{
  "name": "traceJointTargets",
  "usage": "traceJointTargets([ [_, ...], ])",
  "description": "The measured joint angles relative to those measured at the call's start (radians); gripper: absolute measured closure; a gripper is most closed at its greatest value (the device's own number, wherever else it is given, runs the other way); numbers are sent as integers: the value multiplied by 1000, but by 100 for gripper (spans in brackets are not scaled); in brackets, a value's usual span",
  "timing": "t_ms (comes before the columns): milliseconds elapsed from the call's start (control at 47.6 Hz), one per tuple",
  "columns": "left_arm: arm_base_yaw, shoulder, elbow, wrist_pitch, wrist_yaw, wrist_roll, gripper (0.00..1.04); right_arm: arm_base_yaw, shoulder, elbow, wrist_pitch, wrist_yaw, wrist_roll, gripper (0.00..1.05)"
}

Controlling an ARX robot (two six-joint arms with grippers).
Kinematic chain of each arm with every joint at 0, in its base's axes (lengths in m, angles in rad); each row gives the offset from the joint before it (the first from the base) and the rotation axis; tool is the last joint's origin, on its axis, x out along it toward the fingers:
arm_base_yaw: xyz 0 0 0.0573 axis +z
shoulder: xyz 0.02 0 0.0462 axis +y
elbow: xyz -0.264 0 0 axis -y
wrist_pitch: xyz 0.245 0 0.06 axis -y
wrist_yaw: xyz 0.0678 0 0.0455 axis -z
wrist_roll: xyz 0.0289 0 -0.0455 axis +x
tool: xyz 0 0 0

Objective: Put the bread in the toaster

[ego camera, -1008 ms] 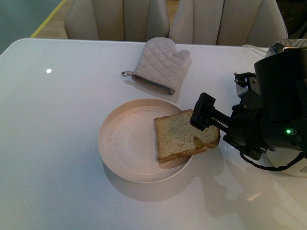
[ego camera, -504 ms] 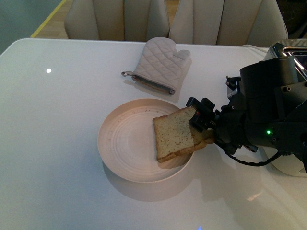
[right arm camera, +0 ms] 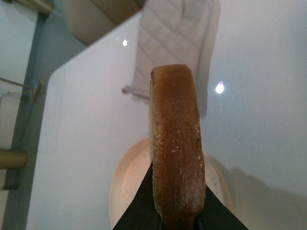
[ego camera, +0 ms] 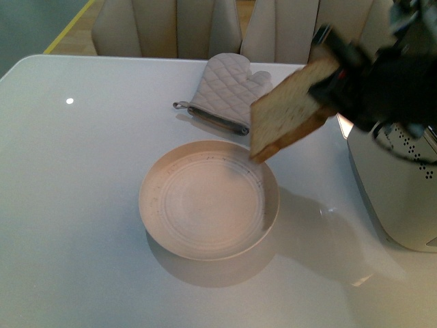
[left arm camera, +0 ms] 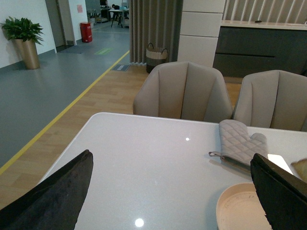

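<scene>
My right gripper (ego camera: 326,74) is shut on the bread (ego camera: 287,113), a tan speckled slice with a brown crust, held tilted in the air above the far right rim of the cream plate (ego camera: 157,225). In the right wrist view the bread's crust edge (right arm camera: 175,139) stands between my dark fingers. The silver-white toaster (ego camera: 399,188) with dark dots stands at the right edge, just right of the bread and below my arm. My left gripper (left arm camera: 175,194) is open and empty, its dark fingers (left arm camera: 53,196) wide apart over the table's left part.
A grey quilted oven mitt (ego camera: 229,92) lies beyond the plate, also in the left wrist view (left arm camera: 240,143). The plate (left arm camera: 240,211) holds nothing. Two beige chairs (ego camera: 171,27) stand behind the white table (ego camera: 75,178).
My right gripper has lifted the bread off the plate, up and to the right toward the toaster. The plate is now bare.
</scene>
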Motion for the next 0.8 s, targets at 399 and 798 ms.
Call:
traceJointTargets([
  [399, 0, 0, 0, 0, 0, 0, 7, -246, -482, 26, -302, 212, -636, 101],
  [798, 0, 0, 0, 0, 0, 0, 7, -300, -435, -6, -327, 201, -689, 101],
])
